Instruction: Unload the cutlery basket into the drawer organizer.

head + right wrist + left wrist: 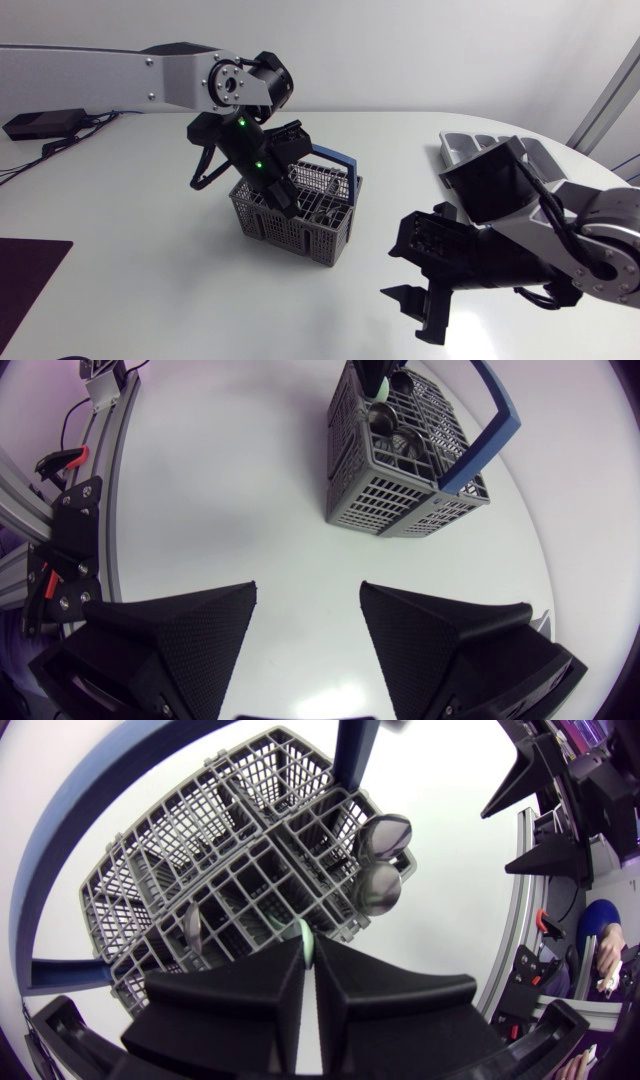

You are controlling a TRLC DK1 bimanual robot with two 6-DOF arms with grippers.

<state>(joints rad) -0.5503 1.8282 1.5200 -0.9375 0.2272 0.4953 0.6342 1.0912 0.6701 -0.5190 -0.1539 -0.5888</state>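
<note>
While the left hand (284, 203) reaches into the grey cutlery basket (322, 243) at frame centre, it pinches a pale green handle (307, 942) | two spoons (385, 833) stand bowl-up in the basket | right hand (422, 312) lower right, fingers spread, holding nothing above the tabletop (150, 290) | drawer organizer (462, 148) upper right, partly behind the right arm (560, 220)

A glossy white counter (150, 260) with a rounded edge carries a flat dark maroon mat (28, 275) at its near left corner. A small black box (40, 122) with black cables (62, 146) sits at its far left edge.
</note>
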